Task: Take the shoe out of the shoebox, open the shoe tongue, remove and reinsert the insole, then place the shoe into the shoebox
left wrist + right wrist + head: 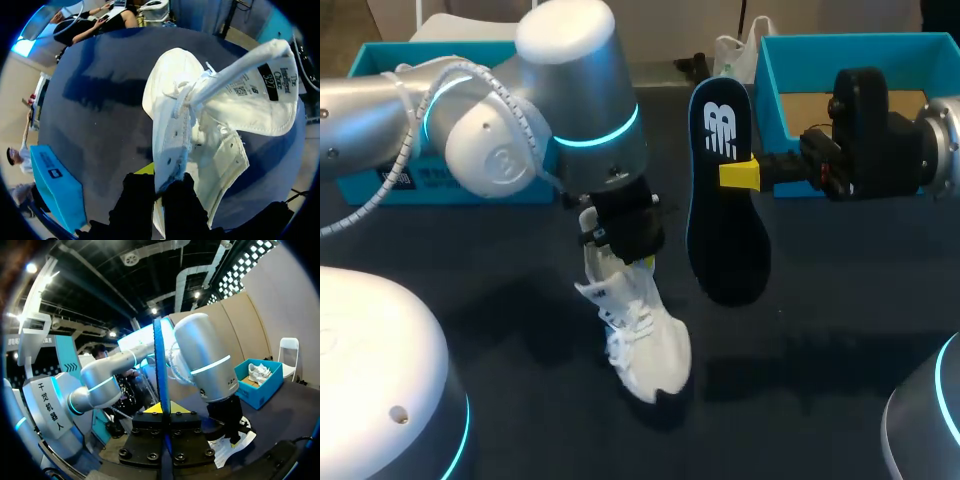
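A white shoe (645,345) stands toe-down on the dark table near the middle. My left gripper (620,250) is shut on the edge of its opening. In the left wrist view the black fingers (175,200) pinch the shoe's eyelet side (172,135), and the tongue (260,95) is folded well back. The dark insole (725,230) hangs upright in the air to the shoe's right, with my right gripper (740,175) shut on its edge. In the right wrist view the insole (158,365) shows edge-on between the yellow tips (162,407). The shoe (235,440) lies beyond it under my left arm.
An open blue shoebox (770,90) with a cardboard floor stands at the back right, behind my right gripper. A second blue box (380,185) sits at the back left and holds another white shoe (260,371). White arm bases fill both near corners.
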`<state>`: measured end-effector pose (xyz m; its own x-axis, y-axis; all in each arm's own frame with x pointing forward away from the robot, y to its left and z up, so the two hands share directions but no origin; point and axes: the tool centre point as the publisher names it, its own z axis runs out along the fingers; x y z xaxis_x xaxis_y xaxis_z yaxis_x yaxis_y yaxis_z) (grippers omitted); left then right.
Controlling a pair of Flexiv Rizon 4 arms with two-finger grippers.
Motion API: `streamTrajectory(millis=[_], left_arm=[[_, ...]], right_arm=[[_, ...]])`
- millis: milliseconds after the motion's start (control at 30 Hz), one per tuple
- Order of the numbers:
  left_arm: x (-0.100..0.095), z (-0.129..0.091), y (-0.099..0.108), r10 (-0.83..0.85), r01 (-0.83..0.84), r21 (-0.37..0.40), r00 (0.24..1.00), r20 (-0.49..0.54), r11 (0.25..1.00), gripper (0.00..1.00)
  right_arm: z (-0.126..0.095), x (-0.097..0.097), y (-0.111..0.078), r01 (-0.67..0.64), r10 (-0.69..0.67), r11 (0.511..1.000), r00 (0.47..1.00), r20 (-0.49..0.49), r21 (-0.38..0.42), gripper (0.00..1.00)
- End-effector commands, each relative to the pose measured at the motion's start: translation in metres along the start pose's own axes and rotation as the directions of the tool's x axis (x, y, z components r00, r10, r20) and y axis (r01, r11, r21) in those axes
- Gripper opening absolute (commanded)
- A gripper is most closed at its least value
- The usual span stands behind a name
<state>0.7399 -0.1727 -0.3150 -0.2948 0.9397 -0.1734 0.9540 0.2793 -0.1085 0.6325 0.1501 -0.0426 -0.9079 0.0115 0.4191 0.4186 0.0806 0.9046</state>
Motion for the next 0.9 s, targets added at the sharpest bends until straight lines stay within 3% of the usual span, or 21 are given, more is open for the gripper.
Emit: streamTrajectory(millis=[33,900], left_arm=[[0.0,0.007,0.003,0.034,-0.034,0.012,0.999,0.001,0.999,0.0],[-0.017,0.047,-0.009,0.167,-0.165,0.053,0.985,-0.038,0.985,0.0]], right_arm=[[0.002,0.0,0.0,0.0,0.0,1.0,1.0,0.002,0.001,0.0],[0.002,0.0,0.0,0.0,0.0,1.0,1.0,0.002,0.001,0.0]])
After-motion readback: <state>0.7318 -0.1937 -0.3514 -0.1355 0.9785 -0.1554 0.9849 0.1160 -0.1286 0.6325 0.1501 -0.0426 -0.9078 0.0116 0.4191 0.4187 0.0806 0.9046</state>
